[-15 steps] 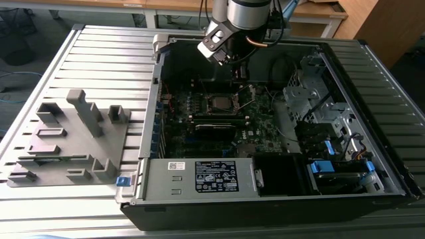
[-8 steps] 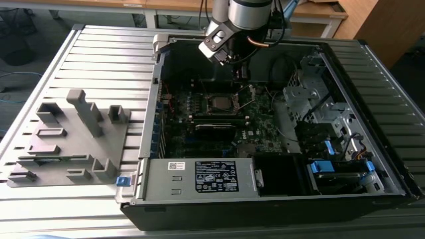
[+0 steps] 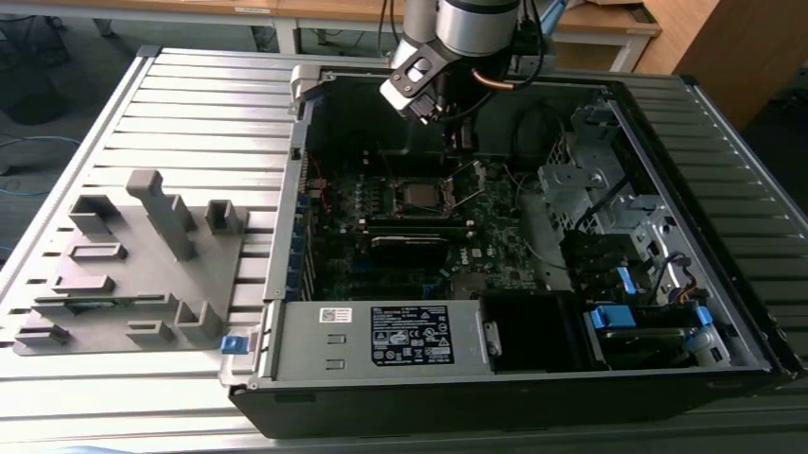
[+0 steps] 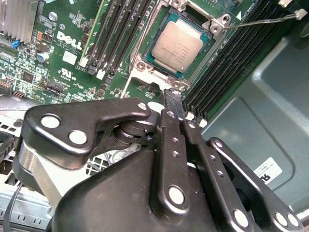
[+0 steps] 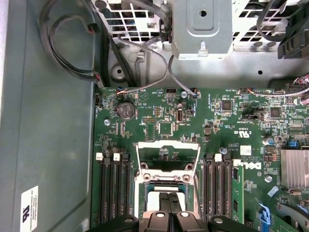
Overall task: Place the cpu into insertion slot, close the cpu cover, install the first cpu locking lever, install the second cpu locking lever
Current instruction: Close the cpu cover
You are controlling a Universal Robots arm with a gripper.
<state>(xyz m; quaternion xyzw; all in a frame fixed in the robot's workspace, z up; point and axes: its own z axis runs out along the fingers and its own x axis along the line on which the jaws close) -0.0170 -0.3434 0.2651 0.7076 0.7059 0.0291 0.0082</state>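
Soft even light; mild glare on the cpu (image 4: 179,46), case (image 3: 505,402) interior dim.

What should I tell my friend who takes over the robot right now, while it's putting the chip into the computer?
The gripper is shut and empty, hovering at the socket's edge.
The cpu lies in the insertion slot, so that step is done.
The cpu cover looks raised, not closed.
One wire locking lever sticks out unlatched.
Left: close the cover, then latch both levers.
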